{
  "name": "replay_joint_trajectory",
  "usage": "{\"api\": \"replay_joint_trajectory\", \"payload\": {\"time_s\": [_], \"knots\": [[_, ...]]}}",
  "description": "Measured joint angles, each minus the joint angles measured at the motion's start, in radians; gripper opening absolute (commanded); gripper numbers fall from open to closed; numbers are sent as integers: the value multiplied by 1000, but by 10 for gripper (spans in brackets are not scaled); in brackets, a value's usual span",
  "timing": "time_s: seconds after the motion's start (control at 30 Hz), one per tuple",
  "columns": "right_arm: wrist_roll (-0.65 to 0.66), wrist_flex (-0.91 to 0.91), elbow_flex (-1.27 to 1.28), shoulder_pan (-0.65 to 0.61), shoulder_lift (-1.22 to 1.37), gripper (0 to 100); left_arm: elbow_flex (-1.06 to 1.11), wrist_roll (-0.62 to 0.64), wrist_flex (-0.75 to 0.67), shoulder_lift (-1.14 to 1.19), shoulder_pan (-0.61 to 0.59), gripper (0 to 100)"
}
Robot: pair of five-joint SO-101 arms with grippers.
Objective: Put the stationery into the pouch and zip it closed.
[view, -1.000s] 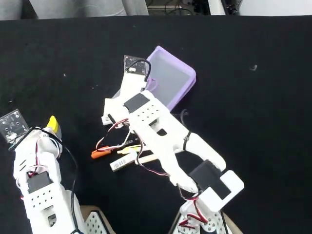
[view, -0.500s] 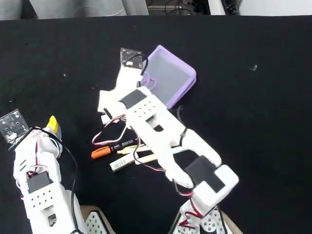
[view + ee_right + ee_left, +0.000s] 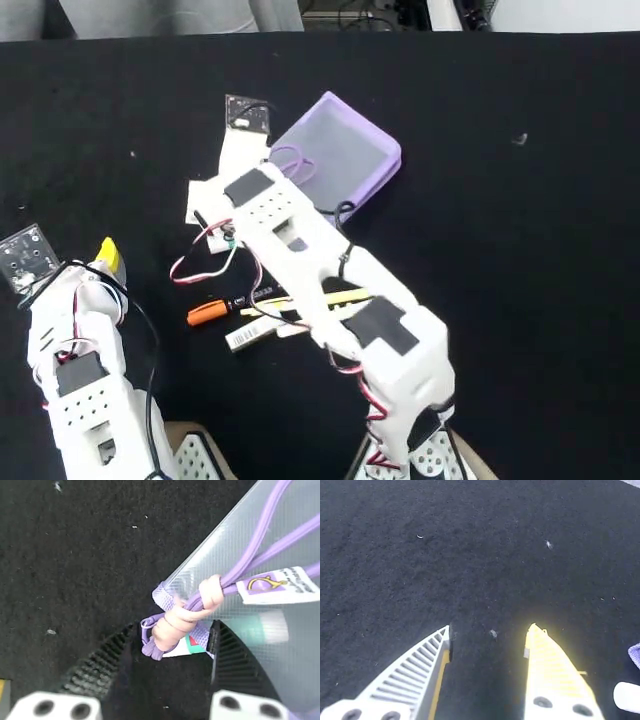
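Note:
The purple translucent pouch [image 3: 335,155] lies at the table's far middle. My right gripper [image 3: 170,640] is open at the pouch's [image 3: 260,545] near-left corner. Its black fingers [image 3: 107,657] stand on either side of the pink and purple zip pull cord [image 3: 175,622]. A white and teal item [image 3: 252,627] shows through the pouch wall. An orange marker [image 3: 208,313], a yellow pencil [image 3: 340,296] and a white barcoded stick [image 3: 250,336] lie beside the right arm [image 3: 295,235]. My left gripper [image 3: 490,627] is open over bare cloth at the table's near left.
Black cloth [image 3: 520,250] covers the whole table, with free room at the right and far left. The left arm [image 3: 80,370] stands at the near-left corner. The right arm's cables [image 3: 200,265] hang above the stationery.
The right arm has stretched farther away and to the left along the pouch's corner, uncovering the marker and pencil. The left arm has kept still.

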Motion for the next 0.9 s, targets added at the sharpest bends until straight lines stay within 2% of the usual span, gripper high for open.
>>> {"api": "replay_joint_trajectory", "payload": {"time_s": [0.13, 0.17, 0.53, 0.73, 0.9], "knots": [[0, 80, -91, 15, 72, 18, 0, 0, 0, 0, 0, 245], [0, 98, -110, 23, 92, 9, 0, 0, 0, 0, 0, 245], [0, 318, -318, 71, 192, 11, 0, 0, 0, 0, 0, 245], [68, 405, -359, 86, 192, 11, 0, 0, 0, 0, 0, 245], [143, 465, -358, 87, 83, 15, 0, 0, 0, 0, 0, 245]]}}
